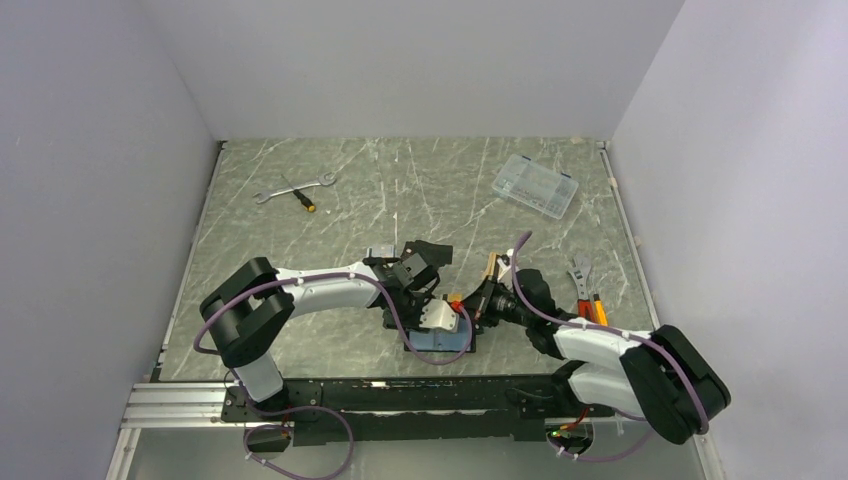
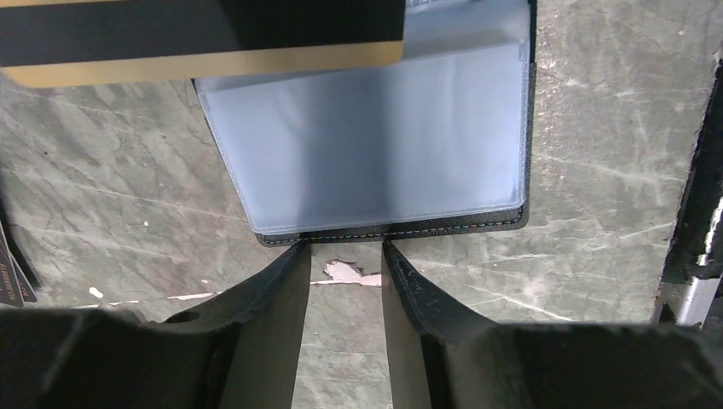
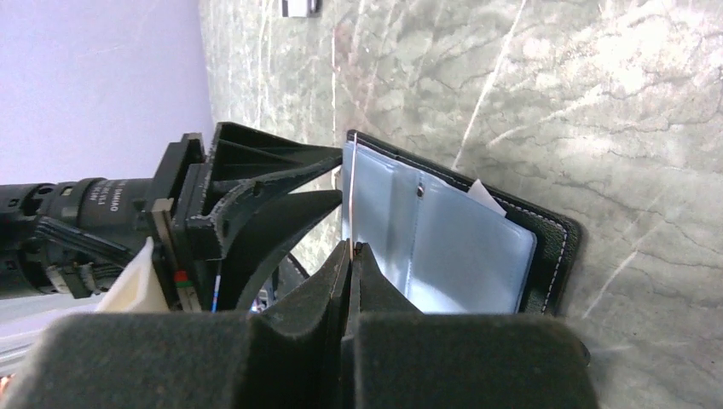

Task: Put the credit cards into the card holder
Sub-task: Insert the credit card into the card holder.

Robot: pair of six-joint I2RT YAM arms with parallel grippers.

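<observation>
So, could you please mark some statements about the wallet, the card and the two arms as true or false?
1. The black folding card holder lies open on the marbled green table. True.
2. The right fingers are shut on a thin orange-tan plastic card. True.
3. That card sits fully inside the holder's pale sleeve. False: most of it shows outside, held by the right fingers.
4. The left fingers are pressed shut. False: a gap shows between them.
5. The clear plastic box lies beside the arm bases. False: it lies at the table's far side.
</observation>
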